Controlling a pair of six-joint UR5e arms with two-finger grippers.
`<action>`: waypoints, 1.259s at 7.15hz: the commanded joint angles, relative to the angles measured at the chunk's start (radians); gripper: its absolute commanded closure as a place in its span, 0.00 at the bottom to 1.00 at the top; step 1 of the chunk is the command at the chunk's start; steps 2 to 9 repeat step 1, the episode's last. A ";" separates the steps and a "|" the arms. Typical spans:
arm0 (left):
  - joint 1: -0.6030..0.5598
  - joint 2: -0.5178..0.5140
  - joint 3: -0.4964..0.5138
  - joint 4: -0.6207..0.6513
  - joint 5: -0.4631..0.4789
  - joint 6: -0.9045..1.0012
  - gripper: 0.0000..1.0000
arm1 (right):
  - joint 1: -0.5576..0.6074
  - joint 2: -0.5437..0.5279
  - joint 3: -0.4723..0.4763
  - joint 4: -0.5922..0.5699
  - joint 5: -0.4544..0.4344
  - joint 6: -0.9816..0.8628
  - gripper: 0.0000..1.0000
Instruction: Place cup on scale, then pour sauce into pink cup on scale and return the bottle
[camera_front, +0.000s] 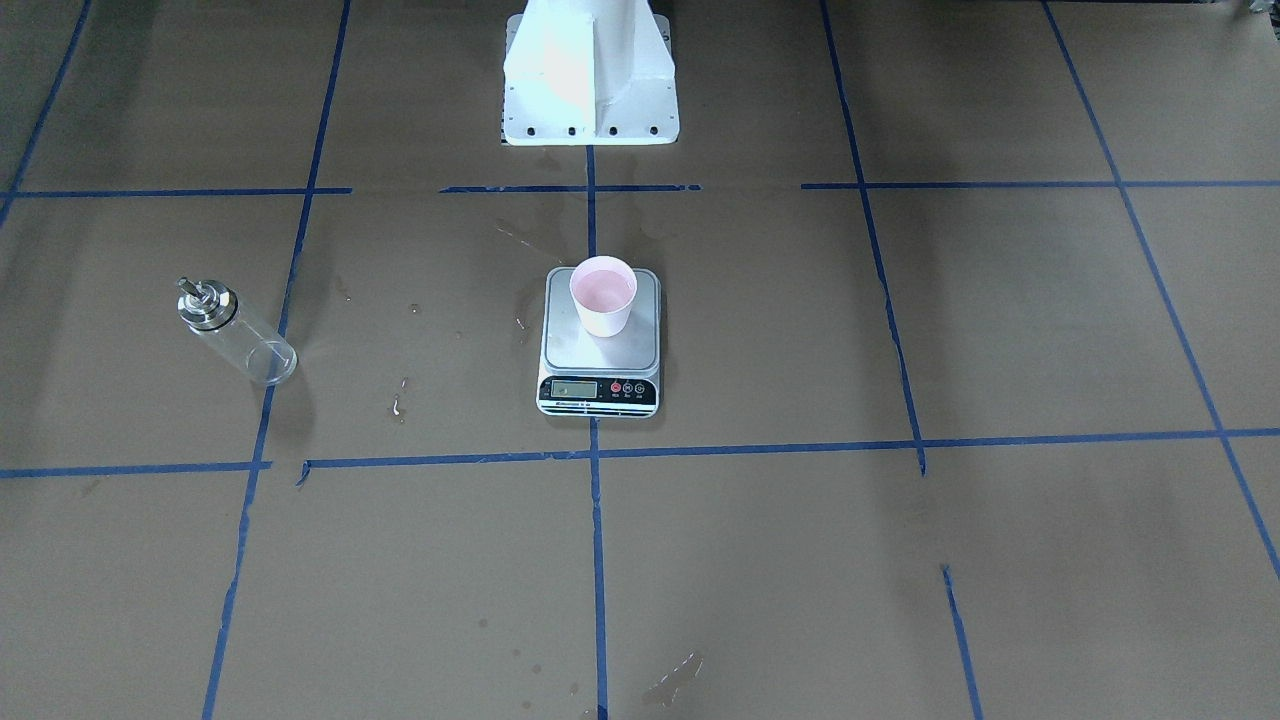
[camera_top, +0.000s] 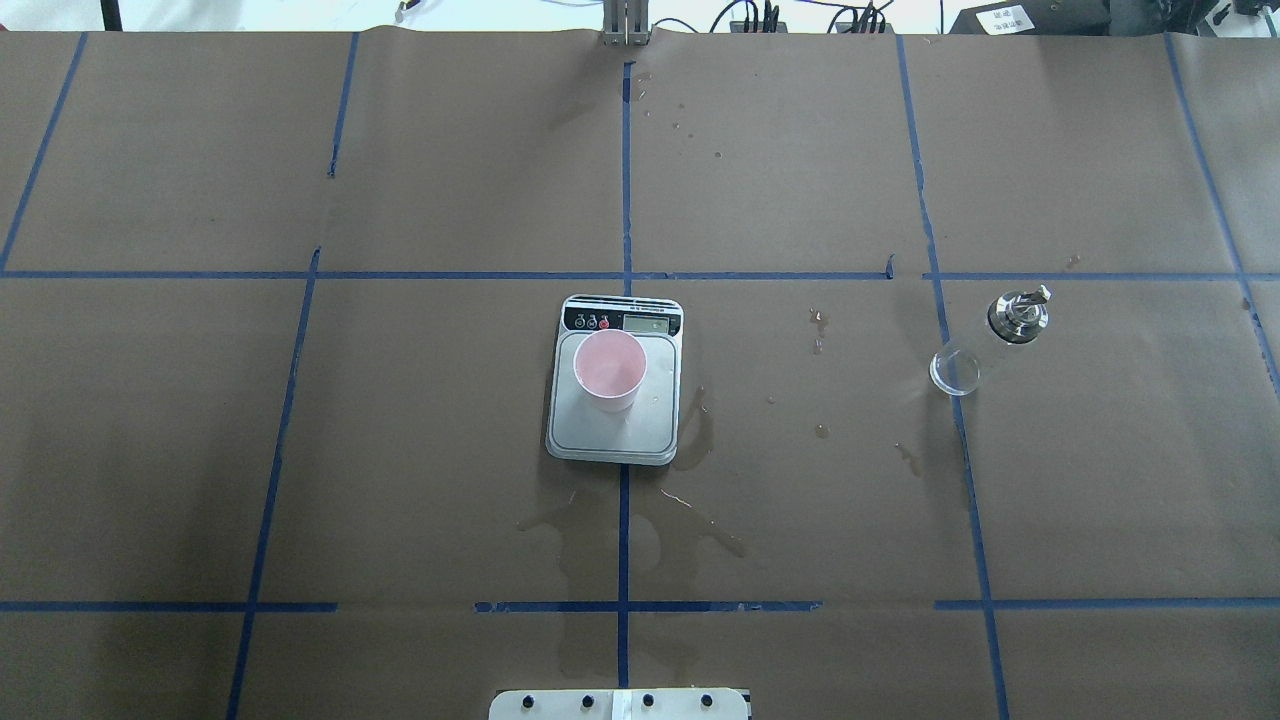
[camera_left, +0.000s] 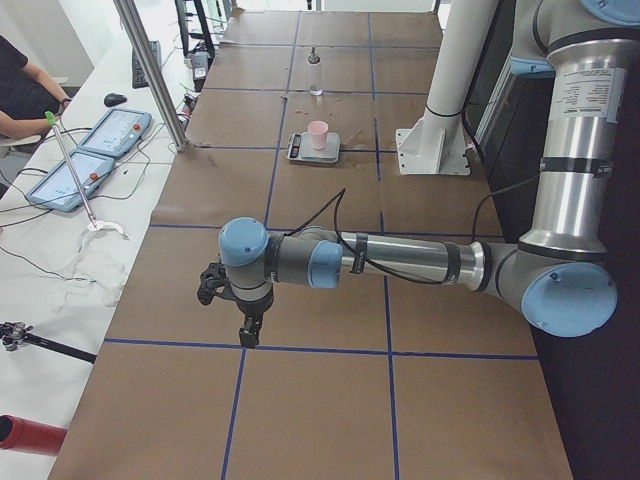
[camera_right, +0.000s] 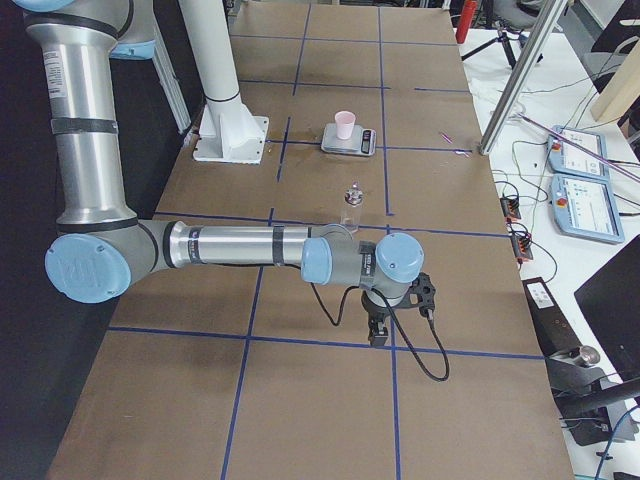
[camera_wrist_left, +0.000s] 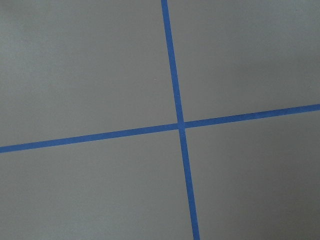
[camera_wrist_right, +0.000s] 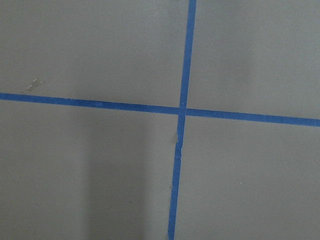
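On the scale's (camera_top: 655, 425) steel top the cup (camera_top: 609, 368) stands upright, seemingly holding liquid. Well off to the robot's right the bottle (camera_top: 985, 345) stands upright, spout up, touching neither. The right gripper (camera_right: 379, 335) hangs nearer it than the left gripper (camera_left: 246, 332). Whether these 2 are open or closed, I cannot tell.

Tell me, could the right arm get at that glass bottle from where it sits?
Probably yes. The bottle stands alone in the open, and nothing lies between it and the right gripper, which hangs over the same table end.
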 joint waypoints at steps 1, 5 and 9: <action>0.000 0.000 -0.002 -0.001 0.000 0.000 0.00 | 0.000 0.002 0.001 0.000 0.000 -0.001 0.00; 0.000 0.000 -0.002 -0.001 0.000 0.000 0.00 | 0.000 0.002 0.001 0.000 0.000 -0.001 0.00; 0.000 0.000 -0.002 -0.001 0.000 0.000 0.00 | 0.000 0.002 0.001 0.000 0.000 -0.001 0.00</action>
